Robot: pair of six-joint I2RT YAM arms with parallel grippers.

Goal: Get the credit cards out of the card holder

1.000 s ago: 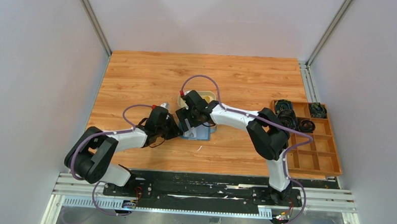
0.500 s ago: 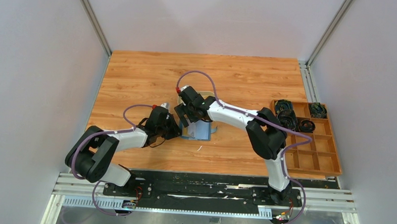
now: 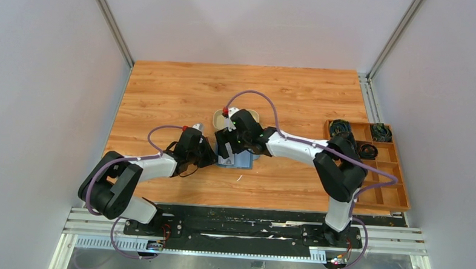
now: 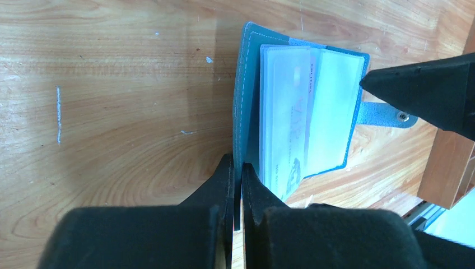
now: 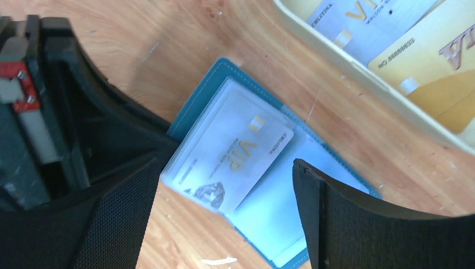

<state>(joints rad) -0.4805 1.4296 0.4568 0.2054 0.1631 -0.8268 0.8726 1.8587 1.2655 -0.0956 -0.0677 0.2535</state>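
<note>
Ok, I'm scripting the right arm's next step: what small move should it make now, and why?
Probably lower the open right gripper onto the pale VIP card and close on its edge: the card sits in the clear sleeve of the card holder, while the left gripper pinches the cover.

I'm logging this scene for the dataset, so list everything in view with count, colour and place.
table: one, light wood, under everything
card holder: one, teal-blue, open, table centre
card in holder: one, whitish, inside clear sleeve
tray: one, tan, just beyond the holder
cards in tray: two seen, one whitish, one yellow
wooden box: one, brown, compartmented, table's right edge
coiled items: several, dark, box's far compartments
left gripper: one, black, shut on holder's cover
right gripper: one, black, open above holder
</note>
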